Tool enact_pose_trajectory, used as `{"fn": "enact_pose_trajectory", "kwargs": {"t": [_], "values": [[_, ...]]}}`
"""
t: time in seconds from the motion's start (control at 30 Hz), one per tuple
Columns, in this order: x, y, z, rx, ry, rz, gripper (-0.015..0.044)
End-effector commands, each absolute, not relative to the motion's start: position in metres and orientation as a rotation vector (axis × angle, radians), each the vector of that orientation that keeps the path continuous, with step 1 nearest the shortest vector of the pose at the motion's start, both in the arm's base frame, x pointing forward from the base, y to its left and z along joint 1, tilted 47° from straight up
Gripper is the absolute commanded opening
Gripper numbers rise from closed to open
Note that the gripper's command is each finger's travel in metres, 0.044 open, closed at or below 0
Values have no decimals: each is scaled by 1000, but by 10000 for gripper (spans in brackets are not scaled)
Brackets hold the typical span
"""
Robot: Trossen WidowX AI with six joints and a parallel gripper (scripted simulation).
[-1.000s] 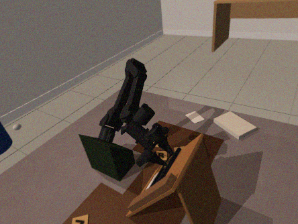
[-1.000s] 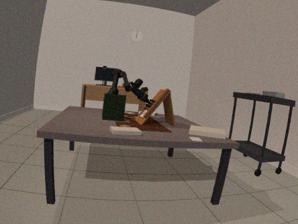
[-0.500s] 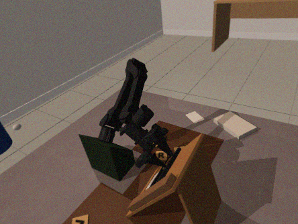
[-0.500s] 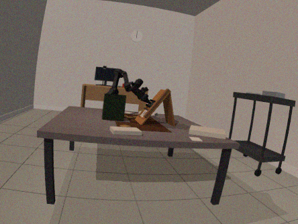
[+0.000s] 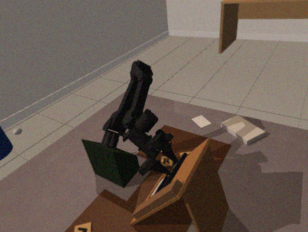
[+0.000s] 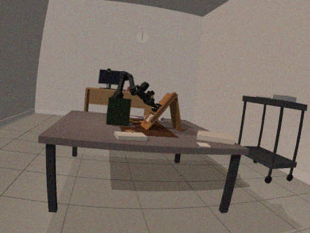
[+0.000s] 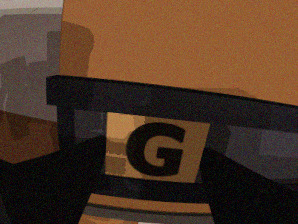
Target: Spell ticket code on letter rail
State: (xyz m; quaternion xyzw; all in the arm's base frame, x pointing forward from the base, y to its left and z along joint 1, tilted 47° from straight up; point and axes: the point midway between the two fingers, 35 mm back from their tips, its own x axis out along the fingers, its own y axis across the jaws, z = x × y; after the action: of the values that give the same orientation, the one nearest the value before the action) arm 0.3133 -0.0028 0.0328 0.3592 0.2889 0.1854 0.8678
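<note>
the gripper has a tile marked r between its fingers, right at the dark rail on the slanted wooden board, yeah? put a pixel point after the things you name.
The letter is wrong: the wrist view shows the tile (image 7: 192, 155) between the fingers marked G. The gripper (image 5: 174, 168) (image 7: 154, 149) is indeed at the dark rail (image 7: 130, 95) on the slanted wooden board (image 5: 194, 163) (image 7: 180, 45).

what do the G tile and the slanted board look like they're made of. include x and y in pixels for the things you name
The G tile (image 7: 192, 160) looks like pale wood, smooth and perhaps lightly varnished: tan face, bold black letter, though painted plastic is possible. The slanted board (image 5: 194, 163) (image 6: 169, 101) (image 7: 180, 40) seems to be wood or wood-look panel with a matte finish, judging by its even orange-brown colour; no grain shows.
</note>
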Motion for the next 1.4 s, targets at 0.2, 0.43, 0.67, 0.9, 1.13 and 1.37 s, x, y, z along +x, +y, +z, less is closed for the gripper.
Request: {"fn": "enact_pose_trajectory", "kwargs": {"t": [0.2, 0.43, 0.67, 0.9, 1.13, 1.37], "values": [[314, -6, 30, 747, 601, 392, 0], [315, -9, 28, 747, 601, 392, 0], [315, -11, 25, 747, 601, 392, 0], [316, -13, 23, 746, 600, 392, 0], [316, -16, 21, 746, 600, 392, 0], [317, -18, 18, 746, 600, 392, 0]]}}
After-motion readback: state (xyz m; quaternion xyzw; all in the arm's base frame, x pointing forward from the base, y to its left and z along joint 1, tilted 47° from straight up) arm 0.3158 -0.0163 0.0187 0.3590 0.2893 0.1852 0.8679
